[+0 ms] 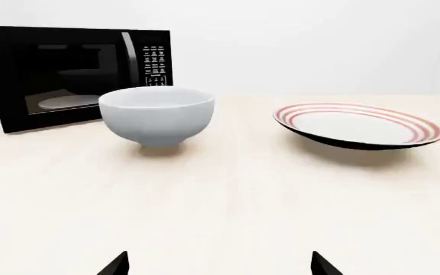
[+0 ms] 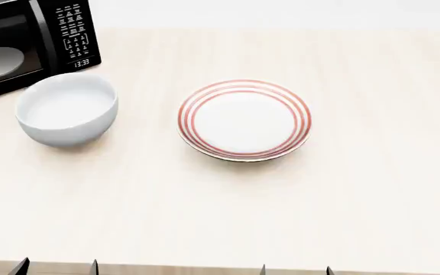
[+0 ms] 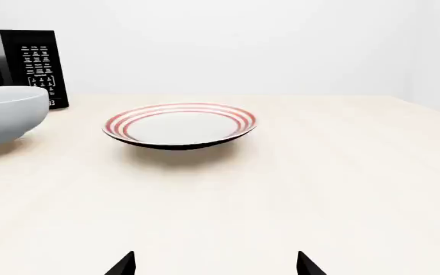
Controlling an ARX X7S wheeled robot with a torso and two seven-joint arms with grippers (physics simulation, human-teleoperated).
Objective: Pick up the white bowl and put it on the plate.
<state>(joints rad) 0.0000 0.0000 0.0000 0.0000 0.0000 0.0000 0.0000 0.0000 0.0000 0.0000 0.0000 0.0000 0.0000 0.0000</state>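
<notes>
Fingertips of the left gripper (image 2: 57, 267) peek in at lower left, spread and empty — the right gripper (image 2: 295, 269) likewise. Nearer the left, white bowl (image 2: 67, 108) sits upper left by the microwave (image 2: 23, 35), plate (image 2: 244, 119) at centre.

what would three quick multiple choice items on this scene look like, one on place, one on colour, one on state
1. Where does the bowl stand in the head view?
A. on the plate
B. on the table left of the plate, near the microwave
C. inside the microwave

2. What colour are the rings on the plate?
A. blue
B. green
C. red

3. What is in the left gripper?
A. nothing, fingers apart
B. the bowl
C. the plate

Answers:
1 B: the bowl sits on the table beside the microwave, apart from the plate.
2 C: thin red rings circle the rim.
3 A: only two spread fingertips show, far short of both dishes.
</notes>
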